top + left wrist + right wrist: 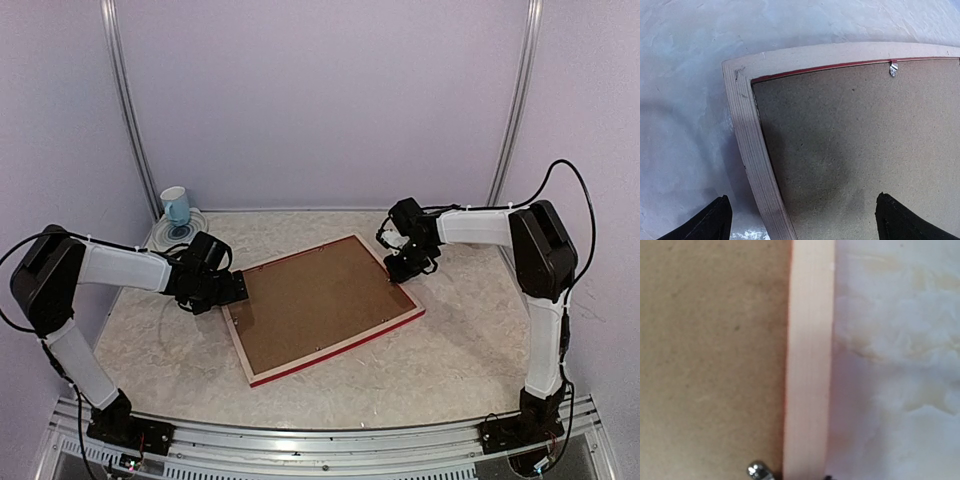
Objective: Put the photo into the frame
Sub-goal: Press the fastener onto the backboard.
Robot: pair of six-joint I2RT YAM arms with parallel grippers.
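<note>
One frame [338,343] lies face down mid-desk, rotated a bit, pale wood back up and red showing along the near edge. One brown backing board [320,295] fills its opening. The photo is not visible in any view. Small metal tabs hold the board: one tab [893,69] shows in the left wrist view and one tab [757,471] in the right wrist view; too small to count from the top. Two arms, two claws. The left claw [238,287] is at the frame's left edge, spread wide, with one fingertip [710,222] over the desk [470,350] and the other over the board, straddling the rim and holding nothing. The right claw [405,268] is over the frame's far-right edge; its fingers barely show in its own camera, and it is open just a little, but I cannot tell whether it grips anything. One pale blue mug [175,205] stands on one round plate [190,233] at the far-left corner, behind the left arm and well apart from the frame.
</note>
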